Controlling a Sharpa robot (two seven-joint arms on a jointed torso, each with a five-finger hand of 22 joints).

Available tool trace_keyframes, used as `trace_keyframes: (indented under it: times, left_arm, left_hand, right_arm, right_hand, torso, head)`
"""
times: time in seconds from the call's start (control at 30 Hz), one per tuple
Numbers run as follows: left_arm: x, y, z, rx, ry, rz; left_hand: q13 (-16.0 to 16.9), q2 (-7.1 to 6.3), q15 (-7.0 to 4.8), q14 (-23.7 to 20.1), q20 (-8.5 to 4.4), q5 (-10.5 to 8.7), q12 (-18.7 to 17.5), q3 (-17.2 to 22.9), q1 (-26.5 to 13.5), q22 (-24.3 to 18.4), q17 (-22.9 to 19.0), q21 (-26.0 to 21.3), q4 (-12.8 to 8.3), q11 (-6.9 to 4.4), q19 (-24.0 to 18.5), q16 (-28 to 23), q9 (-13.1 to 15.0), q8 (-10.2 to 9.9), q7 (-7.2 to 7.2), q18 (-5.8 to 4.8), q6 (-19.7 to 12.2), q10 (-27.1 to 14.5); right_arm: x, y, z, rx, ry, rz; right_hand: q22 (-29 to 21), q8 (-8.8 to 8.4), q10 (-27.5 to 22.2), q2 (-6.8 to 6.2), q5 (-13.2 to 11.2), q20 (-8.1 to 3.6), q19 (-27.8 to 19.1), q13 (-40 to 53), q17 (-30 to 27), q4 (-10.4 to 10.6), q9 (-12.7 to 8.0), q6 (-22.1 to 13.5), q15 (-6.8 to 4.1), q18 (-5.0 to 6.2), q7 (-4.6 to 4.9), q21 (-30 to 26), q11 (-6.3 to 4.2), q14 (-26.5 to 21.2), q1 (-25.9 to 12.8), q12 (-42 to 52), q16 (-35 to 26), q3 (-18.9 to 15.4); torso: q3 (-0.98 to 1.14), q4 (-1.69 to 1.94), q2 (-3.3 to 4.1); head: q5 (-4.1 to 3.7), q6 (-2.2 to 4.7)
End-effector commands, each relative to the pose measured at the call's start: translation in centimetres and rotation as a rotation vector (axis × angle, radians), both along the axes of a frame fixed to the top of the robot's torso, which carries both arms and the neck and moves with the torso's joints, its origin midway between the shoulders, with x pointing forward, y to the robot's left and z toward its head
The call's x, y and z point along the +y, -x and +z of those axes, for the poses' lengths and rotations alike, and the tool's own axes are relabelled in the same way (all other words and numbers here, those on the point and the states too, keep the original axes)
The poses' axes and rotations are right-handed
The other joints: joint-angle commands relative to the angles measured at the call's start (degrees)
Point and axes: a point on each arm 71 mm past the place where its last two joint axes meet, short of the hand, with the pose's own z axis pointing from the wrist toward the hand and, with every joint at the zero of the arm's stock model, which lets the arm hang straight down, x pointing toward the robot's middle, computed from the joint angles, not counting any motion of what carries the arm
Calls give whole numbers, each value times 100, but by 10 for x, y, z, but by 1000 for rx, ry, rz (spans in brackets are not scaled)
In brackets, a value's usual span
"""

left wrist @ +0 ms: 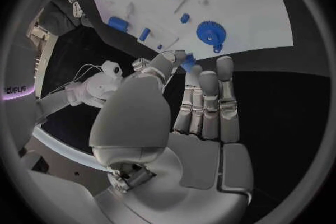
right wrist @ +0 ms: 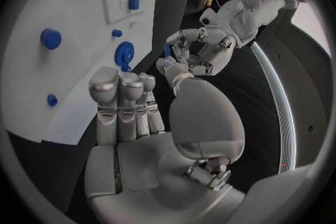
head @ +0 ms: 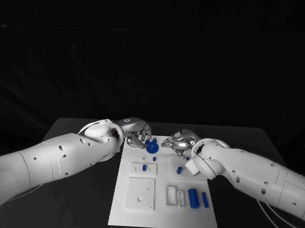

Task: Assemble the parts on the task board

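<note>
The white task board (head: pixel 162 209) lies lengthwise in the middle of the black table. A blue gear (head: pixel 152 146) (left wrist: pixel 209 32) (right wrist: pixel 125 54) sits near the board's far end. My left hand (head: pixel 137 132) (left wrist: pixel 189 106) (right wrist: pixel 203 50) hovers at the far left corner, just left of the gear. It pinches a small blue part (left wrist: pixel 187 61) (right wrist: pixel 167 50) between thumb and fingertip. My right hand (head: pixel 178 142) (right wrist: pixel 133 106) hangs right of the gear, fingers straight and side by side, holding nothing.
Small blue pegs (head: pixel 144 167) (head: pixel 180 169) stand mid-board. A blue block (head: pixel 192 194) and a blue bar (head: pixel 205 199) lie near the board's front right, beside white recessed plates (head: pixel 141 194). Black table surrounds the board on both sides.
</note>
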Motion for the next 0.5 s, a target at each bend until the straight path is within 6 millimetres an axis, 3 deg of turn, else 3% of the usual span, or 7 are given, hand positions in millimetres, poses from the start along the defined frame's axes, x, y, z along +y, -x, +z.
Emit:
trace_keyframes:
  times: [0.03, 0.5]
  left_arm:
    - [-4, 2, 4, 16, 7, -5]
    - [-20, 8, 9, 19, 16, -40]
  left_hand:
    - [5, 12, -9, 49, -3, 38, -39, -2, -24, 112, 5, -35, 31, -1, 53, -28, 0, -10, 0, -11, 9, 29]
    - [4, 26, -12, 52, -7, 46, -53, 17, -8, 115, 16, -33, 34, -4, 54, -42, 14, -12, 0, -9, 25, 36]
  right_arm:
    - [3, 1, -6, 100, -84, -57]
    - [22, 3, -8, 143, -165, -52]
  right_hand:
    - [620, 2, -24, 31, -39, -3, 214, 7, 7, -42, 9, 36, -20, 15, 1, -13, -8, 14, -28, 18, 14, -18]
    - [615, 4, -32, 188, -235, 1, 208, -12, 4, -121, 10, 52, -16, 15, -9, -53, -5, 5, -79, 36, 6, -417]
  torso:
    - [0, -3, 7]
    - [-1, 1, 20]
  head:
    - [3, 26]
    - [1, 48]
